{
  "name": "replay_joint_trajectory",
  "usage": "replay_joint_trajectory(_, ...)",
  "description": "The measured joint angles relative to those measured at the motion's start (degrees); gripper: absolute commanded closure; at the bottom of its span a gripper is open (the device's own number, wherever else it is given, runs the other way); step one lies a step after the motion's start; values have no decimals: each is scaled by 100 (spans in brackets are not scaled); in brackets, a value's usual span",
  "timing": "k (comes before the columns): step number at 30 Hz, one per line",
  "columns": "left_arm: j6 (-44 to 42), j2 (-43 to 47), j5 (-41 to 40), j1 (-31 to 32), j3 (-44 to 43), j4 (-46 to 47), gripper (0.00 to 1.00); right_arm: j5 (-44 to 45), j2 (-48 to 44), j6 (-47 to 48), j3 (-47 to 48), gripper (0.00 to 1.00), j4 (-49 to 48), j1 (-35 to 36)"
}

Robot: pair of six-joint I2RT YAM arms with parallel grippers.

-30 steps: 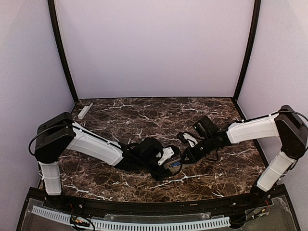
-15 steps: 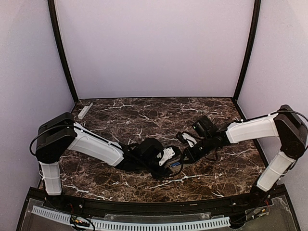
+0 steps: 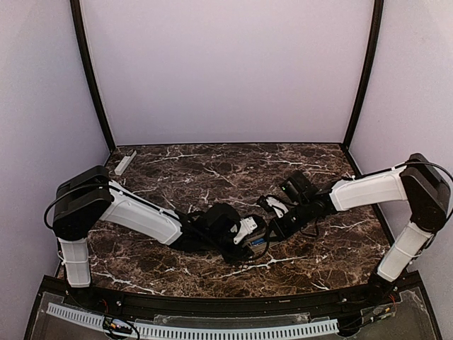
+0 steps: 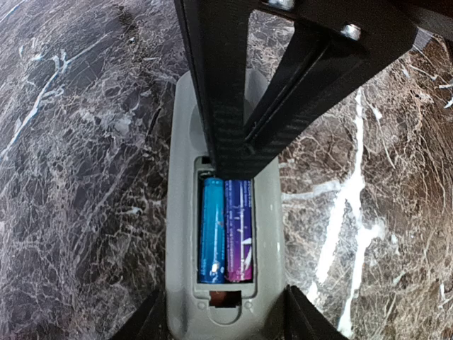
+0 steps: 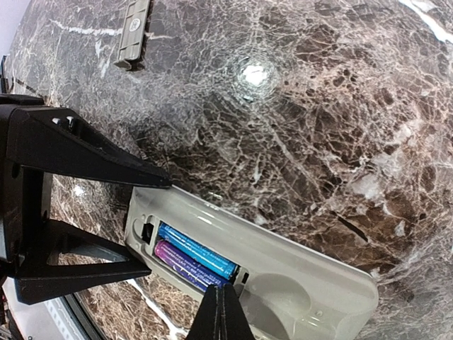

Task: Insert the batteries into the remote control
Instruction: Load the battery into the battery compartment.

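Observation:
The remote control (image 4: 185, 142) lies back up on the marble table, its battery bay open. Two batteries lie side by side in the bay, one blue (image 4: 211, 230) and one purple (image 4: 238, 227). My left gripper (image 4: 226, 322) is shut on the remote's end, one finger against each long side. My right gripper (image 5: 221, 308) is shut and empty, and its tip rests at the end of the purple battery (image 5: 185, 267), next to the blue one (image 5: 198, 251). In the top view both grippers meet over the remote (image 3: 245, 228) at the table's middle.
A narrow pale grey bar (image 3: 125, 162) lies at the far left corner of the table; it also shows in the right wrist view (image 5: 133, 32). The table (image 3: 212, 170) is dark marble, walled on three sides.
My right arm has edged slightly left, closer over the remote. The left arm and the remote have barely moved.

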State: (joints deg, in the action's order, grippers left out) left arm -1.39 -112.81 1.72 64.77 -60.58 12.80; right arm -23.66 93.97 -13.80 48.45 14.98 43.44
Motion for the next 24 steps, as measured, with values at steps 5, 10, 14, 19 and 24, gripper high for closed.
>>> replay_joint_trajectory(5, 33, -2, 13, 0, 35, 72, 52, 13, 17, 0, 13, 100, 4, 2)
replay_joint_trajectory(10, 50, 0, 17, 0, 59, 114, 50, 195, 94, 26, 173, 100, 210, 90)
replay_joint_trajectory(14, 70, 0, 17, 0, 94, 177, 43, 516, 138, 55, 313, 100, 402, 236)
replay_joint_trajectory(19, 210, -11, 15, -2, 236, 404, 30, 922, 247, 120, 424, 100, 330, 413)
replay_joint_trajectory(24, 247, 114, -11, 2, 527, 719, 22, 1152, 234, 118, 444, 100, 339, 522)
